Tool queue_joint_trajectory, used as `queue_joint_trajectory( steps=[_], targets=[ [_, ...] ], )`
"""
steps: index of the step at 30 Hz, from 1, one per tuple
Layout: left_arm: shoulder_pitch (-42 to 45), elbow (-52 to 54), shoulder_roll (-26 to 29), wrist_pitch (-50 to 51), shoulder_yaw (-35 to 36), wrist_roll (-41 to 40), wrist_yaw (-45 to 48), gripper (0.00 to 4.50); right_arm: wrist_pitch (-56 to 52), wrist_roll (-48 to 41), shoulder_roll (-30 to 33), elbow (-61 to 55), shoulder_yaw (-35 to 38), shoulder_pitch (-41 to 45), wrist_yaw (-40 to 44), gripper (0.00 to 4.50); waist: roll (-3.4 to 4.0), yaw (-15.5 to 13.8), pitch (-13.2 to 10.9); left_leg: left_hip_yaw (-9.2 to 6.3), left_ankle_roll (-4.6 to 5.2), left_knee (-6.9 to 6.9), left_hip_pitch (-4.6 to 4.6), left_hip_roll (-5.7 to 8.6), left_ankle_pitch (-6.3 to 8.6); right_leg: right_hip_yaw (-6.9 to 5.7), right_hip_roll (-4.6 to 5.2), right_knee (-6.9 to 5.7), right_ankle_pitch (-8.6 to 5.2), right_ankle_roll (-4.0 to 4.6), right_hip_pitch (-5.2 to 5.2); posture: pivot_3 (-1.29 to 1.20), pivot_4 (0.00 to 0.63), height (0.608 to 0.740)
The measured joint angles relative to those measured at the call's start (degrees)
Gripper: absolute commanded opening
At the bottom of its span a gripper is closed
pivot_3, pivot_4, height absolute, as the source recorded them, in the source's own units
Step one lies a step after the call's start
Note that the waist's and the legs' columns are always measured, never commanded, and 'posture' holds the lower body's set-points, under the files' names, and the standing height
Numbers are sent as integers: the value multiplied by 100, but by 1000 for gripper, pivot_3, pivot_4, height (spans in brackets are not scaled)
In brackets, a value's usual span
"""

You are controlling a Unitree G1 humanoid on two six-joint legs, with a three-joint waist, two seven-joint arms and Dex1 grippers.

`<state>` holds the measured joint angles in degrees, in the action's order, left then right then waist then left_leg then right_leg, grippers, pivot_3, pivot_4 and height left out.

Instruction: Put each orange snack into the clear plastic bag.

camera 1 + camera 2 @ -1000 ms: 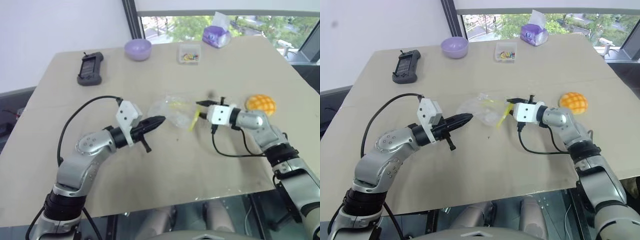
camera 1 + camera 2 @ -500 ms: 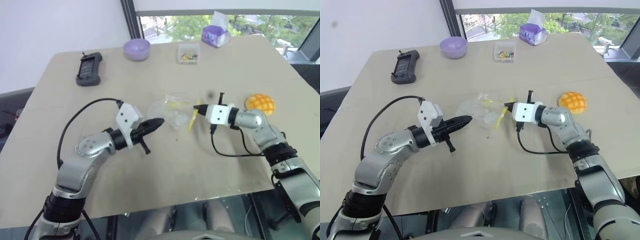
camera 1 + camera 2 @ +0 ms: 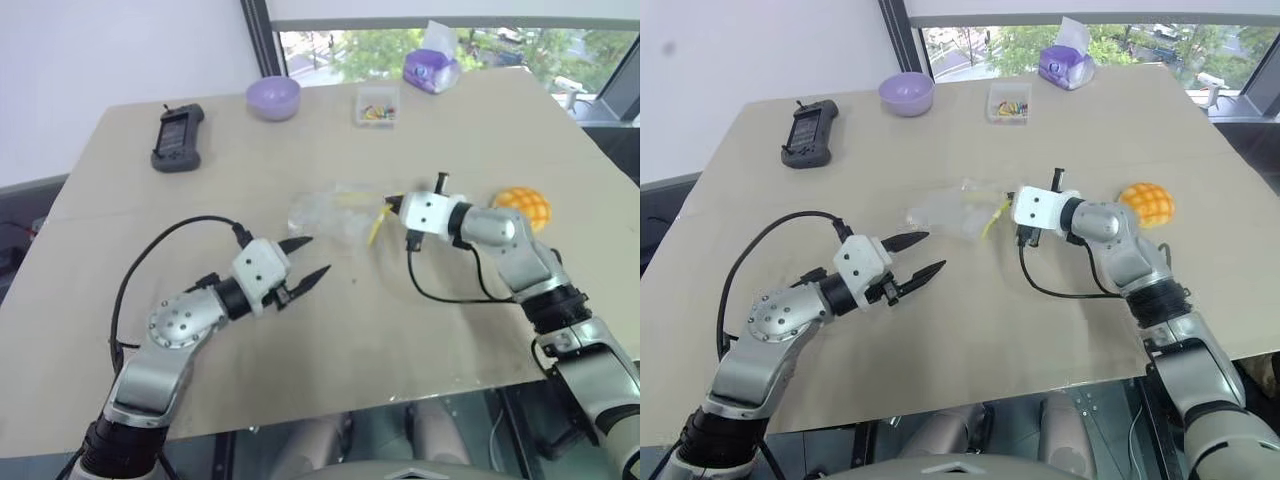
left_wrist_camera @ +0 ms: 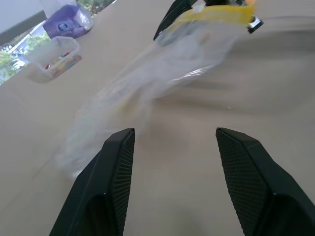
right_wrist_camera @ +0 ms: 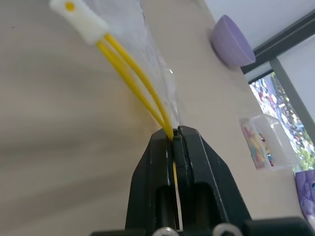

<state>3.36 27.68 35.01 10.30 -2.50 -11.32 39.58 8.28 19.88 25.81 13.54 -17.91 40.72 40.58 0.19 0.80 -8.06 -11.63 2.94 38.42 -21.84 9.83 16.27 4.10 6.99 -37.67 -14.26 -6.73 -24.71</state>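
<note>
Clear plastic bag [image 3: 335, 213] pinched by its yellow strip [image 5: 133, 78], orange snack [image 3: 523, 208] outside it.

The right gripper [image 5: 174, 140] is clamped tight on the strip, at the bag's end nearer the snack. The left gripper [image 3: 310, 262] has its fingers spread wide and holds nothing, just beside the bag's other end. The snack sits on the table [image 3: 150, 230] just past the right gripper, well apart from the bag.

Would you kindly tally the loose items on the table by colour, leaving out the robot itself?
Purple: 2, a round purple bowl and a purple-and-clear tissue pack
Clear: 2, a crinkly clear plastic bag with a yellow strip and a small clear box of colourful bits
Orange: 1, a round orange criss-cross bun
Black: 1, a black handheld controller
Total: 6
</note>
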Motion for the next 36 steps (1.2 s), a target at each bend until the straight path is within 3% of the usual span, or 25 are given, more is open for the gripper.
queue_joint_trajectory(
  steps=[7,17,31,36],
  targets=[
    [160,115,-91,150,-28,2,-85,2783,-752,453,-431,-813,-454,-229,-11,0,0,11,0,5,0,-1,1,-4,0,4,-5,-3,0,0,-2,0,150,736],
    [226,200,-67,313,-64,-8,23,2783,-1631,1030,-1067,-790,-825,4,-273,0,0,34,0,6,-1,-1,2,-7,0,5,-10,-5,1,2,-5,0,150,736],
    [140,325,-108,572,-79,413,-388,2783,-2152,1178,-1274,-617,-855,192,-353,0,0,31,0,6,-3,-2,3,-7,1,5,-12,-4,2,3,-5,0,150,736],
    [155,346,-106,1166,-82,546,-588,2783,-2316,1336,-1288,-623,-925,191,-366,0,0,33,0,6,-3,-3,2,-7,1,5,-12,-5,2,3,-6,0,150,736]
  ],
)
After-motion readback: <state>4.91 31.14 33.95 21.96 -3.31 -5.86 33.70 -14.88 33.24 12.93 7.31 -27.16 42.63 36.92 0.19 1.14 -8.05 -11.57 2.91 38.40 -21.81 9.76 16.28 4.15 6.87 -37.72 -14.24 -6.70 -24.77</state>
